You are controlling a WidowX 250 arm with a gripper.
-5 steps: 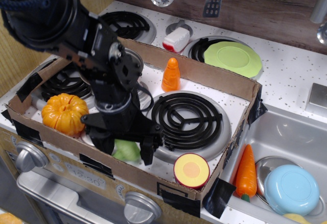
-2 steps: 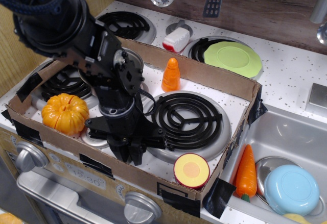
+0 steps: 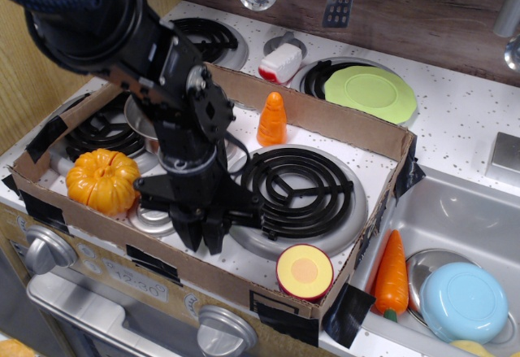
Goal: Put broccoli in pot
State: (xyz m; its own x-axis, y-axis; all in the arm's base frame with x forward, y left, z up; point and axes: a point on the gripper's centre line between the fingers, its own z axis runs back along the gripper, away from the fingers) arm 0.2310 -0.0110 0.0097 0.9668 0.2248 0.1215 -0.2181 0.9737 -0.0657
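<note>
Broccoli is hidden from the camera; it cannot be made out anywhere inside the cardboard box (image 3: pixel 325 125) on the toy stove surface (image 3: pixel 455 121). The black end effector (image 3: pixel 203 239) points straight down near the box's front wall, its fingers (image 3: pixel 213 228) drawn close together, and whether they are clenched on anything cannot be told from this angle. The pot (image 3: pixel 140 117) shows only as a sliver of shiny steel rim behind the arm, at the back left of the box. An orange pumpkin (image 3: pixel 103 180) sits at the box's left end, just beside the end effector. To the right lies a large black coil burner (image 3: pixel 296 190), with a small orange cone-shaped toy (image 3: pixel 272 119) standing upright behind it and a round toy with a yellow face and red rim (image 3: pixel 304 272) leaning near the front wall. Outside the box, a lime-green plate (image 3: pixel 370 93) rests on a rear burner, while a carrot (image 3: pixel 392 276) and a pale blue dish (image 3: pixel 463 300) lie in the sink (image 3: pixel 455 211)
</note>
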